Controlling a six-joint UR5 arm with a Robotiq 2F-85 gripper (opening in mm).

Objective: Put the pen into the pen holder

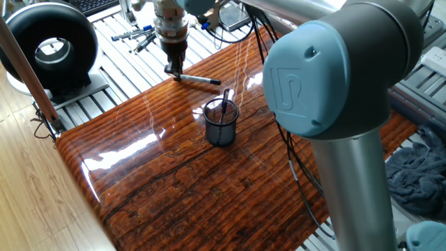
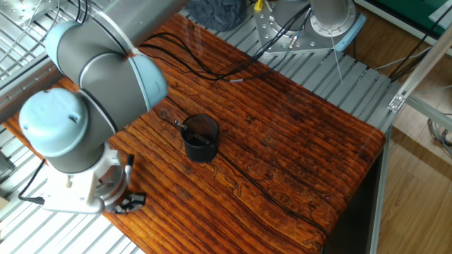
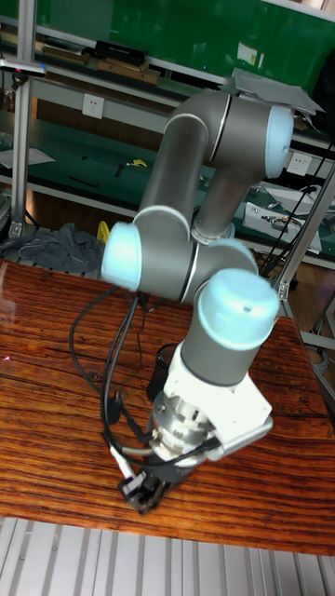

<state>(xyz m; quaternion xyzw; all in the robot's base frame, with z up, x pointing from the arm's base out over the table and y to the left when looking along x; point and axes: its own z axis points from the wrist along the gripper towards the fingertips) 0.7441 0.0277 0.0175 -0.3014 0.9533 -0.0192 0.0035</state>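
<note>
The pen (image 1: 200,80), pale along the barrel with black ends, hangs level just above the wooden table's far edge (image 1: 139,94). My gripper (image 1: 173,70) points straight down and is shut on the pen's left end. The pen holder (image 1: 221,123), a dark mesh cup, stands upright about a cup's width nearer and to the right, with a thin dark pen leaning inside it. In the other fixed view the cup (image 2: 200,137) sits mid-table and my gripper (image 2: 131,202) is at the table's edge below the arm, the pen mostly visible. In the tall view my gripper (image 3: 140,491) shows low down.
Black cables (image 1: 275,104) run across the table behind the cup. Several loose markers (image 1: 138,35) lie on the metal slats beyond the table. A large black ring-shaped device (image 1: 52,42) stands at the left. A grey cloth (image 1: 418,174) lies at the right.
</note>
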